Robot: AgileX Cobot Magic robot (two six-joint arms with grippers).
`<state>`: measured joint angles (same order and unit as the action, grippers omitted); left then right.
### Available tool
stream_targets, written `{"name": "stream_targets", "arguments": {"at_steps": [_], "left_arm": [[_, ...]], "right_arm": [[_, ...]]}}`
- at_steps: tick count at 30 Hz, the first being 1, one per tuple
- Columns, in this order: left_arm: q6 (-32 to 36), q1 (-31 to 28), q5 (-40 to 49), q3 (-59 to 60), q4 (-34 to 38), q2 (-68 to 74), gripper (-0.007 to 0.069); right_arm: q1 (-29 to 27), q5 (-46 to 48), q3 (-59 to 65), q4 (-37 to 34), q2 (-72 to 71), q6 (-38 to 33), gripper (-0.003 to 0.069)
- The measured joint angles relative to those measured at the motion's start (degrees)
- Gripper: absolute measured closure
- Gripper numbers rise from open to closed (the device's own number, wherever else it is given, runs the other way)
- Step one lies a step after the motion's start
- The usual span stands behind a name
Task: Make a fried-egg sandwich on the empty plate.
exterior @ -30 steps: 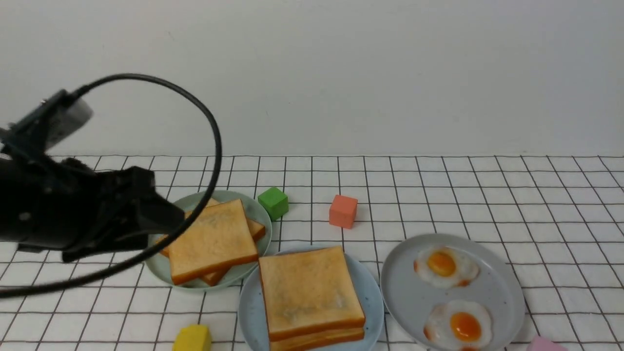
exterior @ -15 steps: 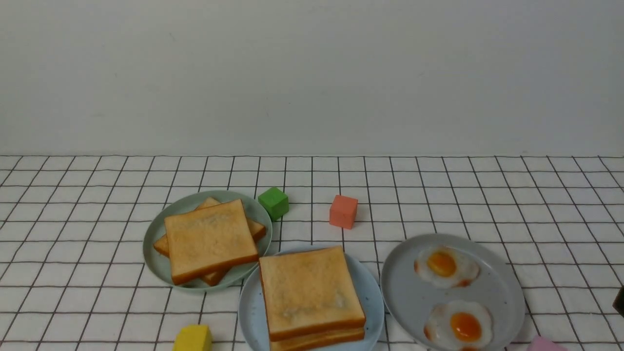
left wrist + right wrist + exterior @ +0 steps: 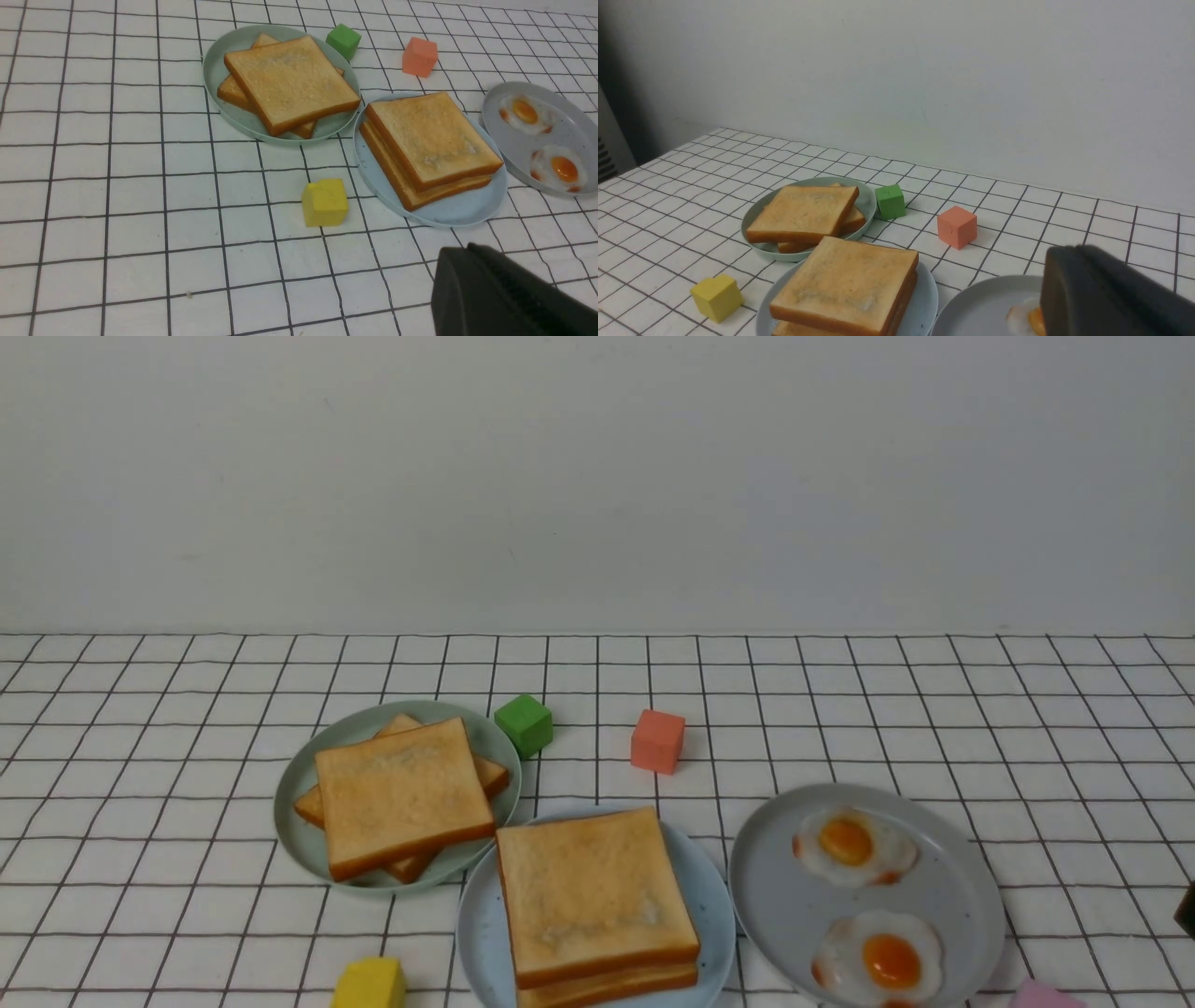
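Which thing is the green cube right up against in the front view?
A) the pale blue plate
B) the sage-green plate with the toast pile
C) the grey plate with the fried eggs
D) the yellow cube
B: the green cube sits right by the rim of the sage-green plate, well away from the other options.

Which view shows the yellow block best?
The left wrist view: there the yellow block is whole and unobstructed. The right wrist view also has it whole, near the picture's edge; the front view cuts off its near part.
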<state>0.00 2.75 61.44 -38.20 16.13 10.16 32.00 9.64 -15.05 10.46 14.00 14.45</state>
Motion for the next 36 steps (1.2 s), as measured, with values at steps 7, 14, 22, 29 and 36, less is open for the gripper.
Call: {"name": "stream_targets", "arguments": {"at_steps": [7, 14, 22, 29, 36], "left_arm": [[-2.3, 0.0, -21.2, 9.1, -6.1, -3.5, 0.0638], [-18.0, -0.8, -43.2, 29.9, -17.5, -10.4, 0.0638], [-24.1, -1.3, -38.3, 39.8, -25.9, -10.8, 0.0638], [-23.2, -1.3, -38.5, 39.8, -26.0, -10.8, 0.0638], [-23.1, -1.3, -38.5, 39.8, -26.1, -10.8, 0.0638]], "right_arm": [[0.0, 0.0, 0.0, 0.0, 0.1, 0.0, 0.0652], [0.0, 0.0, 0.0, 0.0, 0.1, 0.0, 0.0645], [0.0, 0.0, 0.0, 0.0, 0.1, 0.0, 0.0638], [0.0, 0.0, 0.0, 0.0, 0.1, 0.0, 0.0631], [0.0, 0.0, 0.0, 0.0, 0.1, 0.0, 0.0628]]}}
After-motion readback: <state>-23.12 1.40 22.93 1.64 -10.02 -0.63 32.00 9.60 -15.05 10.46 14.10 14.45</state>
